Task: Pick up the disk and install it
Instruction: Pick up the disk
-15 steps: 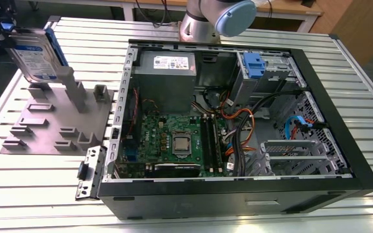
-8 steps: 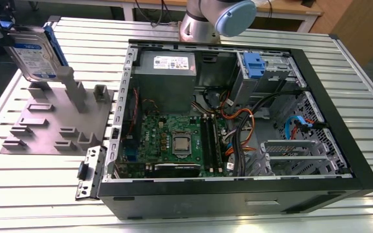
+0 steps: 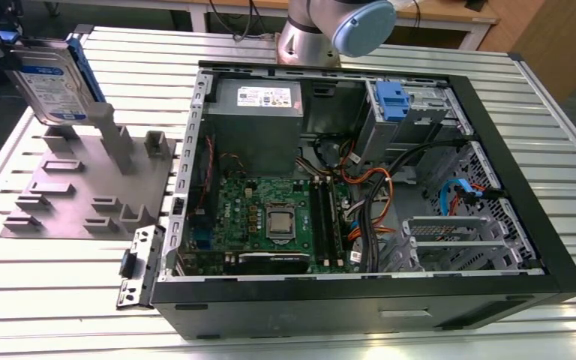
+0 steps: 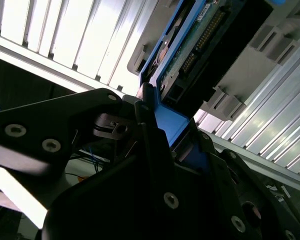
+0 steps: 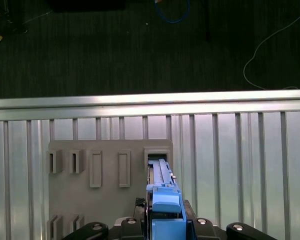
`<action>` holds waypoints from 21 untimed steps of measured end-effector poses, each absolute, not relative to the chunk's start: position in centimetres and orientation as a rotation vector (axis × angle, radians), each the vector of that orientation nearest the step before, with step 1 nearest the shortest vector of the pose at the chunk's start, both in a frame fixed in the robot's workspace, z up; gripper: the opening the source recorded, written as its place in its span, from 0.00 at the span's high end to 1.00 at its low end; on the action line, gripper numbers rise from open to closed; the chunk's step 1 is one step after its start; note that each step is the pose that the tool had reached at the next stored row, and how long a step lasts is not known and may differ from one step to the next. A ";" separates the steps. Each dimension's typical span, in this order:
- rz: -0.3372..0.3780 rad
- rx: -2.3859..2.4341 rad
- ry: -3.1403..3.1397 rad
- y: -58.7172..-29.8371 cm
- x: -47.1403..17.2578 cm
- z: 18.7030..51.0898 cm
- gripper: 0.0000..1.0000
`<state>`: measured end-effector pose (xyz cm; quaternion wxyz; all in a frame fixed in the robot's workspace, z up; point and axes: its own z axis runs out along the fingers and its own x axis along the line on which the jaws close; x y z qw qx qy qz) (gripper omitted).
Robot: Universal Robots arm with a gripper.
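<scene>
The disk (image 3: 53,82), silver with a white-and-blue label and blue rails, stands on edge at the exterior view's far left, over the grey slotted fixture (image 3: 78,187). My gripper (image 3: 0,41) is shut on its upper end. In the second wrist view the black fingers (image 4: 150,145) clamp the blue rail of the disk (image 4: 190,55). In the first wrist view the disk (image 5: 162,185) runs from my gripper (image 5: 165,222) down to a slot (image 5: 157,154) in the fixture. I cannot tell whether its lower end still sits in that slot.
An open computer case (image 3: 558,247) lies on the slatted aluminium table (image 3: 558,120), to the exterior view's right of the fixture. Inside are a motherboard (image 3: 268,217), loose cables (image 3: 388,187) and a drive cage with a blue latch (image 3: 393,101). The arm's base (image 3: 318,34) stands behind the case.
</scene>
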<state>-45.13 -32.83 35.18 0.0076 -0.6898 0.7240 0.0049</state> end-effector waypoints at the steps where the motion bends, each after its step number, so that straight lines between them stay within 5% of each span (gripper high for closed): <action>1: 0.015 -2.156 2.263 -32.8 -45.1 35.2 0.64; 21: 0.015 -2.156 2.264 -32.8 -45.1 36.1 0.64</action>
